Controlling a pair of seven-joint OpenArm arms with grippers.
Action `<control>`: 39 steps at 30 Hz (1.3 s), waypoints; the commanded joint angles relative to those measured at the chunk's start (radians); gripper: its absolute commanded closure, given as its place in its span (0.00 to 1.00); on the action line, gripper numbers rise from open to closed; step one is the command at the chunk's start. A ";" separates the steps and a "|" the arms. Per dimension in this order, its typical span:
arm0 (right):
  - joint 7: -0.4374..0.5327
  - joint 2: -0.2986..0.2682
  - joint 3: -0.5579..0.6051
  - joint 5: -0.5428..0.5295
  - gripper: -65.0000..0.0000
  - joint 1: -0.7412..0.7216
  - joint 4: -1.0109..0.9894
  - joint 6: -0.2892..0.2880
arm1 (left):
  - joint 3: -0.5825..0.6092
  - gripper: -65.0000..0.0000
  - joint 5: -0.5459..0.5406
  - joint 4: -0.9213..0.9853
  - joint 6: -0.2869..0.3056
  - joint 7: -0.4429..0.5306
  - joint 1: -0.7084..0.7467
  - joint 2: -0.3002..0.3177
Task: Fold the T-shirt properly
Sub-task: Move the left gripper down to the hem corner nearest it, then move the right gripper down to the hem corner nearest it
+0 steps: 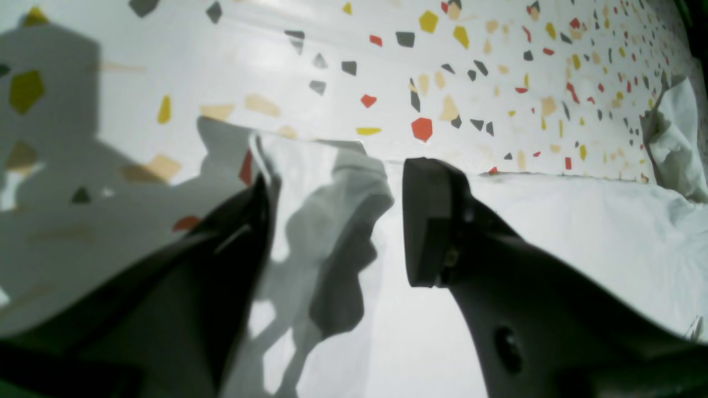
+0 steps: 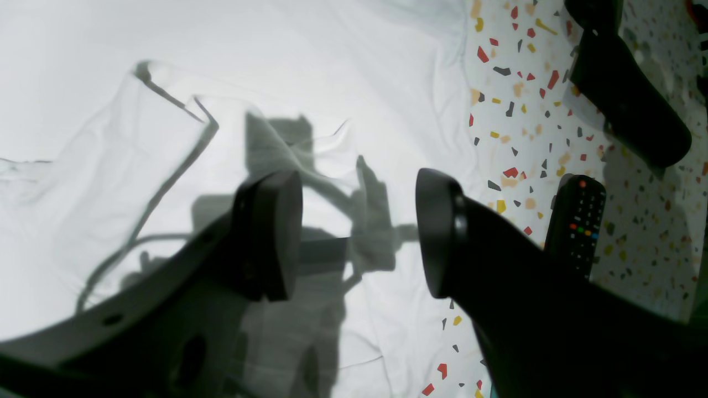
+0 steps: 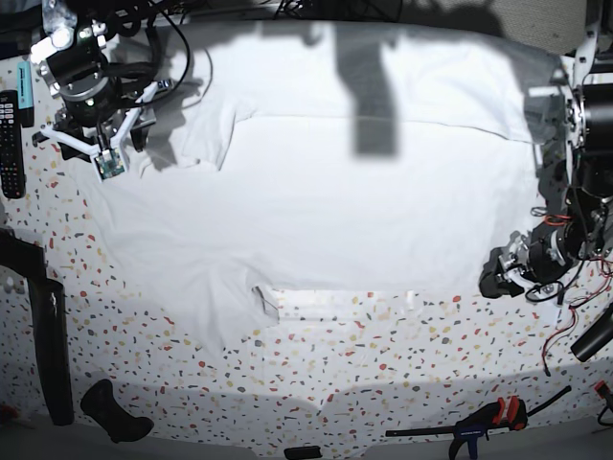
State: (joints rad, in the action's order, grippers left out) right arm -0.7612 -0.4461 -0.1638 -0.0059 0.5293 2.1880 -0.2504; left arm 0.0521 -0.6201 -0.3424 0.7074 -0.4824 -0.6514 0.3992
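The white T-shirt (image 3: 335,211) lies spread over most of the speckled tabletop (image 3: 383,355). My left gripper (image 3: 500,273) is low at the shirt's right edge. In the left wrist view it (image 1: 337,232) is open, with a raised fold of the shirt's edge (image 1: 332,182) between the jaws and flat cloth (image 1: 553,232) to the right. My right gripper (image 3: 103,153) hovers over the sleeve at the far left. In the right wrist view it (image 2: 354,237) is open and empty above wrinkled cloth (image 2: 332,66).
A black remote (image 2: 575,221) lies on the table beside the sleeve; it also shows in the base view (image 3: 10,144). Black bars (image 3: 48,345) lie at the left edge. A clamp (image 3: 488,422) and red wires (image 3: 575,307) sit at the front right.
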 commanded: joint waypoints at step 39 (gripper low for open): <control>-0.054 -0.067 -0.007 -0.159 0.51 -0.456 -0.396 0.050 | 0.000 1.00 -0.118 -0.004 -0.009 -0.018 -0.014 0.031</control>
State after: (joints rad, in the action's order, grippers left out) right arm -0.8360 -0.4938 -0.1631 -0.1730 0.0891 1.7760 -0.2058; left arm 0.0525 -0.7353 -0.3374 0.6910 -0.5018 -0.6399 0.4152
